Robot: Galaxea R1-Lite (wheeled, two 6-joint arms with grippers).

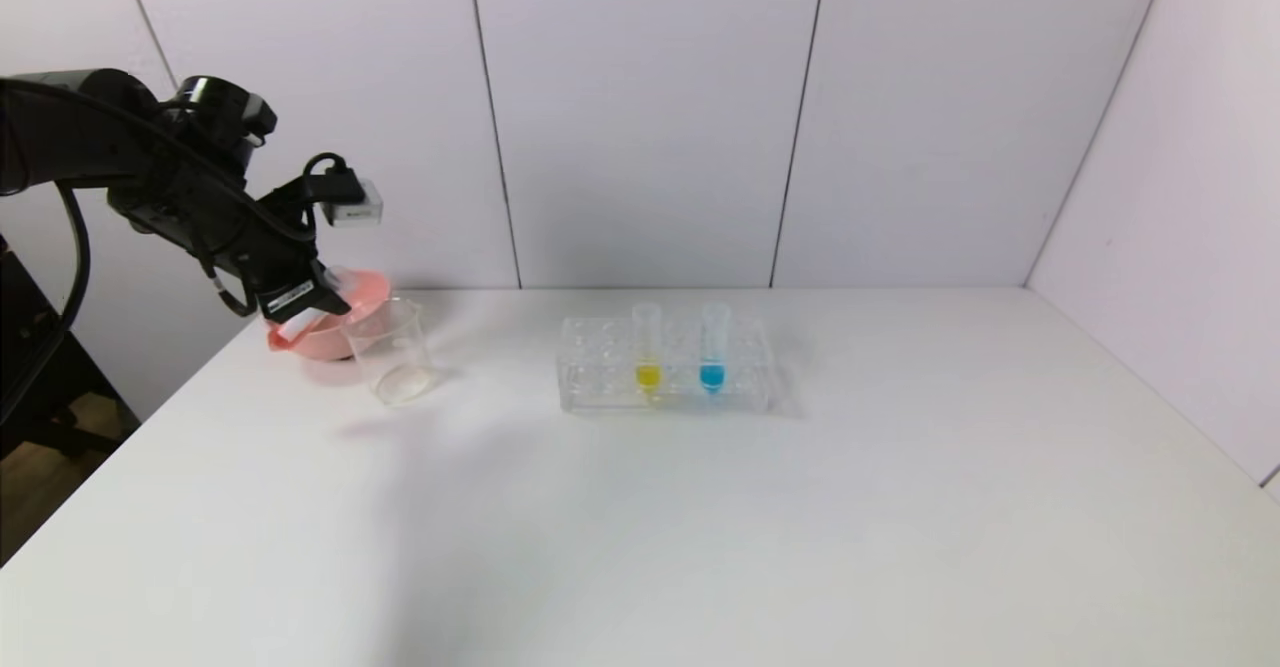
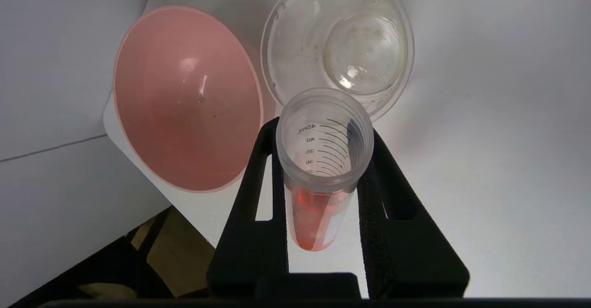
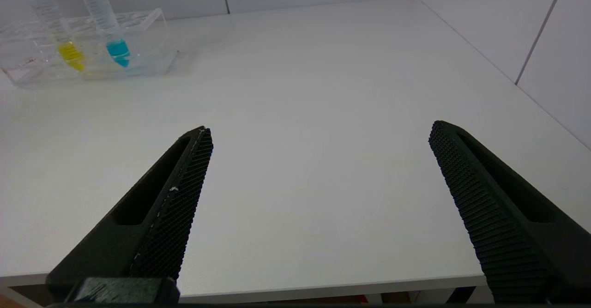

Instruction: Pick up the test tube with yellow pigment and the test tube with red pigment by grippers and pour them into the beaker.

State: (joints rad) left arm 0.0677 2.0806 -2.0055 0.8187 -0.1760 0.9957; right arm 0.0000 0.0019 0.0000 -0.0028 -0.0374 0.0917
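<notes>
left gripper [image 2: 323,178] fingers clamp the test tube with red pigment [image 2: 321,169] above beaker [image 2: 339,45], beside pink bowl [image 2: 184,100]; right gripper [image 3: 318,160] fingers spread.

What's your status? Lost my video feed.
Left gripper shut on red test tube, near beaker. Right gripper open, idle. Yellow test tube racked. Nothing blocking.

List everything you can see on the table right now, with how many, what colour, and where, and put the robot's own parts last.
red tube: one, clear with red liquid, held in the left tool above the table, near the beaker
yellow tube: one, yellow liquid, in rack
blue tube: one, blue liquid, in rack, beside yellow
rack: one, clear, mid-table
beaker: one, clear, far left of table
bowl: one, pink, next to beaker
table: one, white
left tool: black, shut on red tube
right tool: black, open, raised above the table's near edge
</notes>
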